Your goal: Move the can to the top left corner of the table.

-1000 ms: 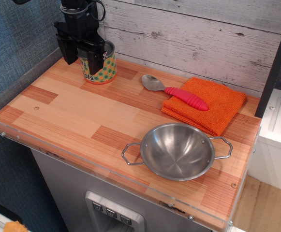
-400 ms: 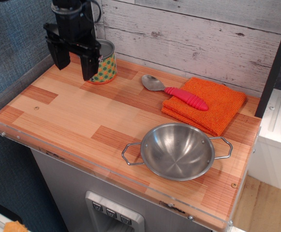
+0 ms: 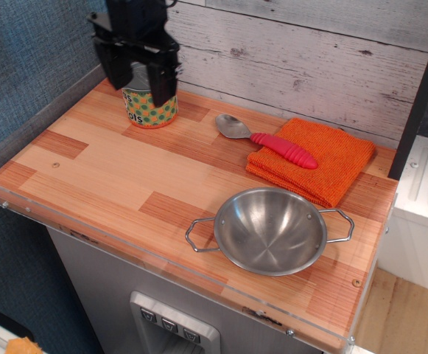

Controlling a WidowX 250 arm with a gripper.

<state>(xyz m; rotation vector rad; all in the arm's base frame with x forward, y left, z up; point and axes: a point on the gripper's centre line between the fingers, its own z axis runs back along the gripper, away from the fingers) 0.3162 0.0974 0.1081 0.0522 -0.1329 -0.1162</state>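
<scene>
The can [image 3: 152, 110], a short tin with an orange-yellow label and green dots, stands upright at the far left corner of the wood-plank table [image 3: 103, 169], close to the back wall. My black gripper [image 3: 138, 88] hangs just above the can and in front of its top, hiding most of the lid. Its two fingers [image 3: 163, 85] are spread apart and do not grip the can.
A spoon with a pink handle [image 3: 272, 144] lies partly on a folded orange cloth [image 3: 324, 162] at the back right. A steel two-handled bowl [image 3: 270, 230] sits near the front edge. Clear acrylic guards [image 3: 22, 147] line the front and right edges. A white plank wall stands behind.
The gripper, which was open around the can, swung off to the left and has now moved back right and higher, over the can. The can stays in place.
</scene>
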